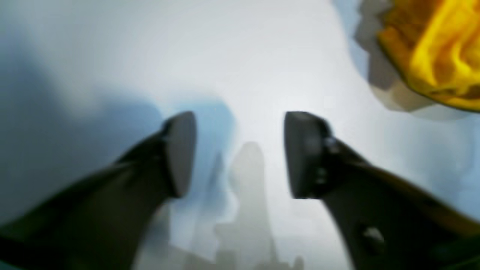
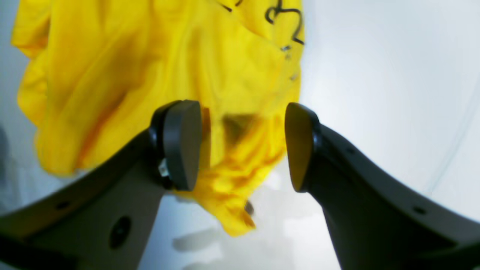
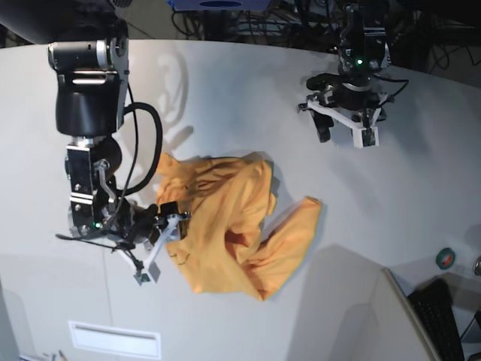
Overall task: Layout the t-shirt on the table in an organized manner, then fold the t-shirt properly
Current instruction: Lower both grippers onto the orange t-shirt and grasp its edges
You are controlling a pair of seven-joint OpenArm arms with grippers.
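The t-shirt (image 3: 225, 226) is shown lying crumpled near the middle of the table (image 3: 225, 90), bunched into overlapping folds with one lobe trailing toward the left arm's side; neither collar nor sleeves can be told apart, so the layout step is judged not yet done. The right gripper (image 2: 243, 146) is held low at the cloth's edge by the thin black marks (image 2: 285, 22), its jaws apart with a fold of fabric seen between them but not clamped. The left gripper (image 1: 240, 153) is held well apart from the garment, over bare tabletop, its jaws likewise apart and empty, with only a corner of cloth visible at the frame's upper right. Several risks are judged from this arrangement: if the right jaws are closed where they stand, more than one layer may be pinched, so that the heap is dragged rather than spread; a pull by one arm alone may twist the cloth or draw it toward the table's edge. The left wrist view is heavily blurred, and the fabric's contact with the right pads cannot be confirmed. The shirt's underside and its buried layers are hidden, and its front cannot be told from its back.
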